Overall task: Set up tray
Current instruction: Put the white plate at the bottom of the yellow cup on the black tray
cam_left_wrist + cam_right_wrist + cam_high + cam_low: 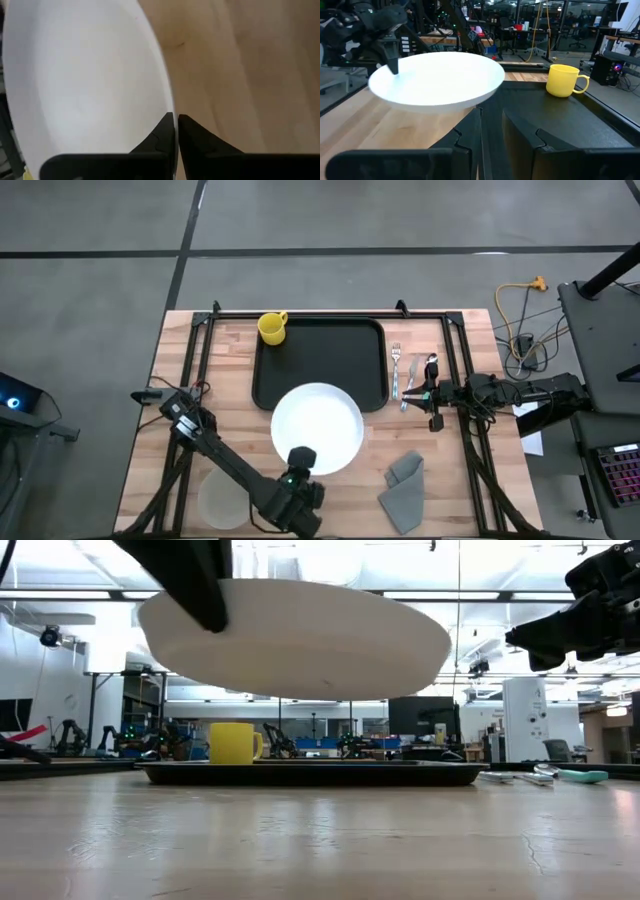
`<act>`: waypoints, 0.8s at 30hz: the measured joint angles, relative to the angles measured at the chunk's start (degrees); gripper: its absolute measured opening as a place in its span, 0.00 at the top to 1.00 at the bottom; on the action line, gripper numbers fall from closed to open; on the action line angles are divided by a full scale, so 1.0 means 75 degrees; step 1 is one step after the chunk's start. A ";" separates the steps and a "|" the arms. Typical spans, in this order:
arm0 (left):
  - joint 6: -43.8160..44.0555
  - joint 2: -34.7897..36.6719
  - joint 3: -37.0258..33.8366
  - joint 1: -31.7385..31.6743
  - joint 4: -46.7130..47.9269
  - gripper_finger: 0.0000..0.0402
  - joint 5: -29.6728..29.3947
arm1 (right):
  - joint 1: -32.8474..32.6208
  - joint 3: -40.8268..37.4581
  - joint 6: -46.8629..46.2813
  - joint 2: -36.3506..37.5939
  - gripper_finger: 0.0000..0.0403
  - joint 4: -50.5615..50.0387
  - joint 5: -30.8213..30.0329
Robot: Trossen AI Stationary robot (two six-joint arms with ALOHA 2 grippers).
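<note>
Wooden table (200, 395), flat black tray (330, 350)

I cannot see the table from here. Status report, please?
Left gripper shut on white plate, held above the table. Right gripper by the cutlery, holding nothing. Black tray carries yellow mug. Path clear.
</note>
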State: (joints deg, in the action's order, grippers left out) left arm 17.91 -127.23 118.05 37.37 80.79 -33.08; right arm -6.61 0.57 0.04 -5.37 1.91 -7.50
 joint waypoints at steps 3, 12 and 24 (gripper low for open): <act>0.0068 0.0161 -0.0107 -0.0141 -0.0020 1.00 -0.0080 | -0.0003 0.0001 0.0001 0.0000 0.81 0.0000 -0.0001; 0.0537 0.2005 -0.2839 -0.0454 -0.1589 1.00 -0.0681 | -0.0002 0.0001 -0.0001 0.0000 0.82 0.0000 0.0001; 0.0859 0.4562 -0.7089 -0.1228 -0.4322 1.00 -0.0640 | -0.0003 0.0001 -0.0001 0.0000 0.81 0.0000 0.0001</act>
State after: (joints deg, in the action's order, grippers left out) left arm 24.36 -93.02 64.88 28.16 48.38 -37.88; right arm -6.63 0.58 0.04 -5.37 1.91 -7.49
